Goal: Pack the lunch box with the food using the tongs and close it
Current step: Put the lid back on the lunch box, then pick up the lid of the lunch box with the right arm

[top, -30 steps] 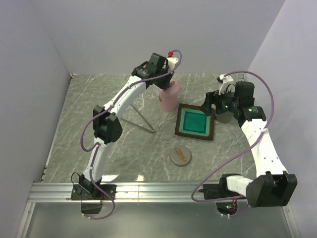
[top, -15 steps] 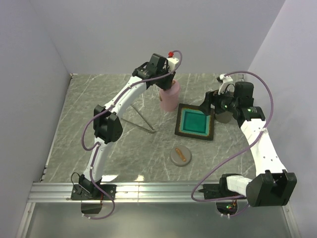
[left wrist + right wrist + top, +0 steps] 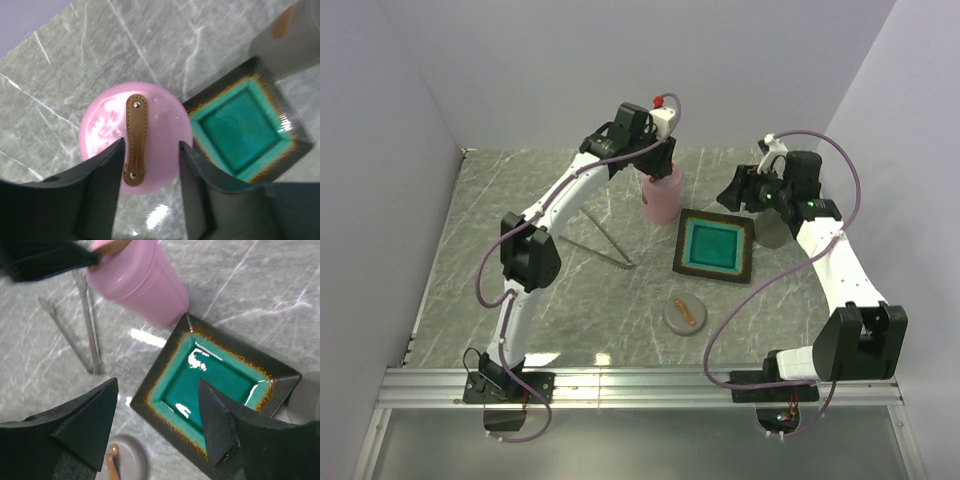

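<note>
**Worktop seen from above.** We found the tongs (image 3: 600,252) (image 3: 91,335) lying flat on the worktop (image 3: 490,200). Their long axis ran from 10 o'clock to 4 o'clock. The joined tip pointed to 4 o'clock, and the two slim arms spread toward 10 o'clock, ending at the edge of the left arm's white link. Neither pincer touched them.

At 2 o'clock of the tongs stood the pink container (image 3: 661,195) (image 3: 100,130) (image 3: 142,282), with its lid on. At 3 o'clock lay the black tray (image 3: 714,247) (image 3: 240,130) (image 3: 210,385), and near 7 o'clock of the tray lay a grey disc (image 3: 685,315).

The left pincer (image 3: 658,165) (image 3: 151,145) hung over the pink lid. Its fingers were partly spread either side of the brown strap (image 3: 135,140) and gripped nothing. The right pincer (image 3: 727,198) (image 3: 155,385) hovered above the tray, spread wide and empty.
</note>
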Motion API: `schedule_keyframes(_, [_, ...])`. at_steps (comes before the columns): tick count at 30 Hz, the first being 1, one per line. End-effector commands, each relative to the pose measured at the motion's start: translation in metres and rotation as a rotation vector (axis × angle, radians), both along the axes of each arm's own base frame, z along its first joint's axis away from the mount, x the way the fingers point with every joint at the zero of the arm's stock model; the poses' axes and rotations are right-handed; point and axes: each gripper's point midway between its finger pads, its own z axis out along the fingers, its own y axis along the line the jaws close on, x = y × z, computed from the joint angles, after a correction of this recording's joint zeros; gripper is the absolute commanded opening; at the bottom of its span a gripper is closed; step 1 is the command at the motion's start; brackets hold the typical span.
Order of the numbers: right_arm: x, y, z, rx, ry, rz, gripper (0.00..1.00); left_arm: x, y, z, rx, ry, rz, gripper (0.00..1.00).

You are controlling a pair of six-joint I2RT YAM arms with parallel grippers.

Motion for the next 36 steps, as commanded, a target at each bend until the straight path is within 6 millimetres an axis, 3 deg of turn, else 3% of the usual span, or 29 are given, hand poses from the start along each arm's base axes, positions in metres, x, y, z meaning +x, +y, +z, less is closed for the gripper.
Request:
schedule_keyframes(1, [0.029,-0.003,0.044,0.018,-0.123,-0.067,0.7,-0.003,0.017,0.096,-0.232,-0.086,0.038,0.55])
schedule_keyframes(2, [0.033,-0.001,0.045,0.004,-0.126,-0.095,0.7,-0.002,0.023,0.092,-0.251,-0.062,0.053,0.56])
schedule_keyframes(4, [0.036,0.003,0.054,-0.005,-0.15,-0.126,0.7,0.0,0.045,0.124,-0.346,-0.087,0.095,0.57])
schedule_keyframes(6, [0.039,0.012,0.067,-0.029,-0.201,-0.166,0.71,-0.004,0.063,0.136,-0.384,-0.092,0.11,0.61])
schedule_keyframes(8, [0.04,0.02,0.077,-0.032,-0.228,-0.194,0.71,-0.01,0.068,0.147,-0.411,-0.098,0.103,0.61])
schedule_keyframes(13, [0.045,0.059,0.1,-0.097,-0.27,-0.325,0.71,-0.02,0.102,0.176,-0.458,-0.108,0.159,0.63])
schedule_keyframes(16, [0.048,0.086,0.092,-0.131,-0.226,-0.41,0.66,-0.023,0.128,0.189,-0.488,-0.127,0.205,0.63])
schedule_keyframes(17, [0.048,0.091,0.087,-0.148,-0.207,-0.433,0.64,-0.023,0.135,0.181,-0.482,-0.114,0.224,0.63])
schedule_keyframes(18, [0.053,0.096,0.081,-0.167,-0.2,-0.46,0.63,-0.027,0.146,0.191,-0.489,-0.141,0.238,0.63])
schedule_keyframes(20, [0.056,0.11,0.07,-0.198,-0.186,-0.511,0.58,-0.028,0.157,0.185,-0.482,-0.137,0.265,0.64])
schedule_keyframes(24, [0.065,0.126,0.053,-0.213,-0.147,-0.553,0.57,-0.037,0.18,0.195,-0.498,-0.172,0.301,0.65])
schedule_keyframes(30, [0.079,0.138,0.04,-0.211,-0.117,-0.566,0.55,-0.044,0.196,0.196,-0.513,-0.176,0.322,0.65])
schedule_keyframes(36, [0.088,0.146,0.03,-0.214,-0.094,-0.57,0.54,-0.047,0.198,0.193,-0.516,-0.167,0.314,0.65])
